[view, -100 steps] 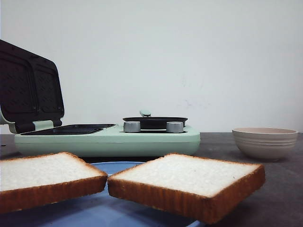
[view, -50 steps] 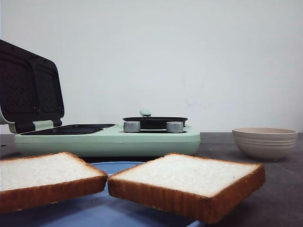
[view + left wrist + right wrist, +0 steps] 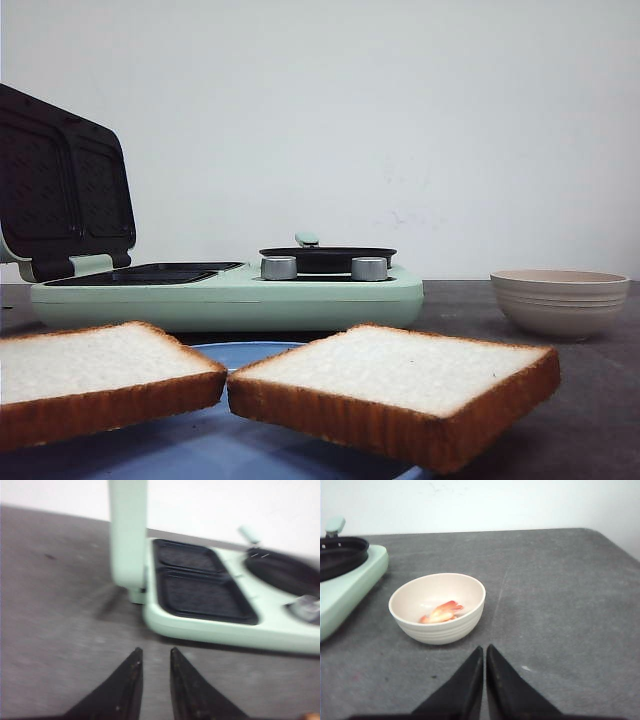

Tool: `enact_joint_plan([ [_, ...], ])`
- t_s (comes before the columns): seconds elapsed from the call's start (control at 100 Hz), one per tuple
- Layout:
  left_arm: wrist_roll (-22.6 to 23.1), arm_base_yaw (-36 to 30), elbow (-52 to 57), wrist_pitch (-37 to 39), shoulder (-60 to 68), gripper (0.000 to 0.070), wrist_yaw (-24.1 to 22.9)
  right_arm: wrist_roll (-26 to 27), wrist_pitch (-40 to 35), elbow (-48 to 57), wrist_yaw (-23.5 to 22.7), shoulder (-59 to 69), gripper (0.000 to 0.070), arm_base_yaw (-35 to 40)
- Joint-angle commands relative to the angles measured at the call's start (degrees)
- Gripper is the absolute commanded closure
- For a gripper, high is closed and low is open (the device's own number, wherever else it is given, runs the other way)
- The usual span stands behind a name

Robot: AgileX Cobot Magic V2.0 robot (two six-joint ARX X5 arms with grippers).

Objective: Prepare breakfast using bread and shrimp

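Nothing had moved; my pincers (left (image 3: 152, 667) slightly parted, right (image 3: 484, 662) closed, both empty) hadn't yet reached for bread (image 3: 400, 385).

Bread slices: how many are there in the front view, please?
2. One bread slice lies at the left, partly cut off by the frame. The other lies right of it. Both rest on the blue plate.

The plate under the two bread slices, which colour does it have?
Blue. The plate shows best in the front view, under the bread.
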Motion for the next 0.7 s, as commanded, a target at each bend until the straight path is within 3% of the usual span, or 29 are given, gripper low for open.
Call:
enact_joint_plan([
  [0.0, -11.69, 0.02, -0.92, -0.39, -0.09, 0.0684, 2.03, 7.17, 2.36, -0.13, -1.27, -0.07, 0.0699, 0.13],
  [0.07, -15.19, 0.02, -0.92, -0.31, -0.09, 0.0690, 4.00, 12.04, 4.24, -0.09, -5.14, -0.07, 0.0699, 0.13],
  [0.15, -15.28, 0.02, -0.92, -0.26, -0.09, 0.0688, 4.44, 14.88, 6.27, -0.09, -8.85, -0.07, 0.0699, 0.13],
  [0.38, -18.93, 0.02, -0.63, 4.26, -0.09, 0.0689, 5.14, 21.64, 9.11, 1.22, -11.63, -0.07, 0.0699, 0.13],
  [0.56, -19.82, 0.02, 2.03, 7.06, 0.28, 0.0689, 9.75, 21.03, 8.07, 7.41, -14.56, 1.11, 0.0699, 0.13],
  [0.69, -20.46, 0.02, 6.82, 6.69, 3.39, 0.0688, 13.51, 16.83, 4.02, 13.81, -14.82, 4.61, 0.0699, 0.13],
])
